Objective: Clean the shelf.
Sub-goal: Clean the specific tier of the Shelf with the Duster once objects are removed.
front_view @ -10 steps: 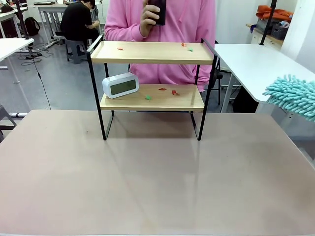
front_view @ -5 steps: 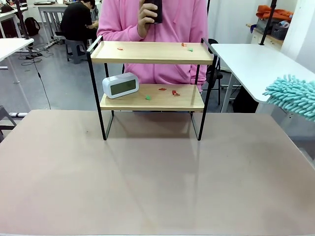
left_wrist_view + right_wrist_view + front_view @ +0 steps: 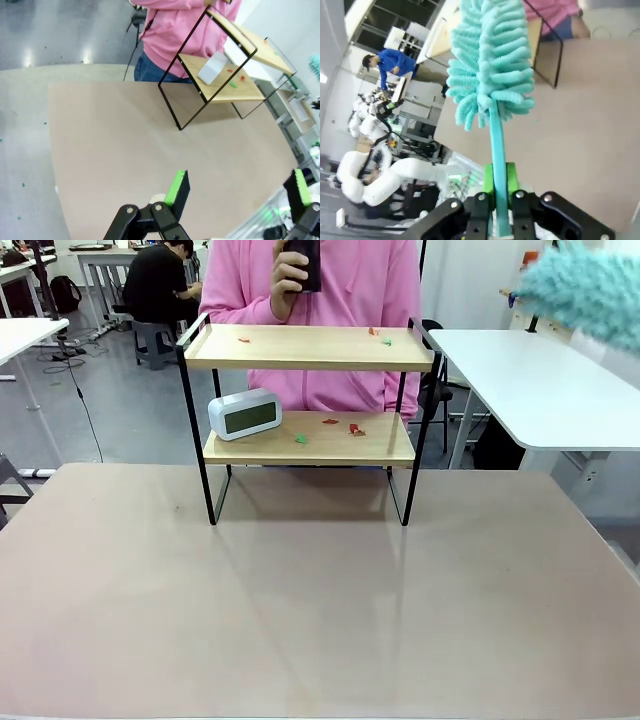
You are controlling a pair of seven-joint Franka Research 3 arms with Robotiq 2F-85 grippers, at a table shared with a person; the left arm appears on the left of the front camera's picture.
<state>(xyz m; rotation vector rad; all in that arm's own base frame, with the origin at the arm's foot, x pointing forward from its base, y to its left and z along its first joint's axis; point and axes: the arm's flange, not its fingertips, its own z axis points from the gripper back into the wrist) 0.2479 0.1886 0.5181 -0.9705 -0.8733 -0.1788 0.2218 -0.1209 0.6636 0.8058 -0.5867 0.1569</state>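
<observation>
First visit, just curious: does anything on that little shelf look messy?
Yes: small red and green scraps lie scattered on both boards of the shelf; a white clock sits angled at the lower board's left end.

Bright, even room light for you here, and mostly clean pictures.
From the front, the shelf (image 3: 310, 347) drops only a pale, soft shadow on the beige surface (image 3: 320, 620), which carries a faint sheen. The teal duster (image 3: 585, 285) in the top right corner is smeared with blur. Your left wrist view bows straight lines toward its edges, and two glare spots sit on the grey floor (image 3: 30, 55). In your right wrist view the duster's head is fairly crisp, while the room behind it looks soft.
</observation>
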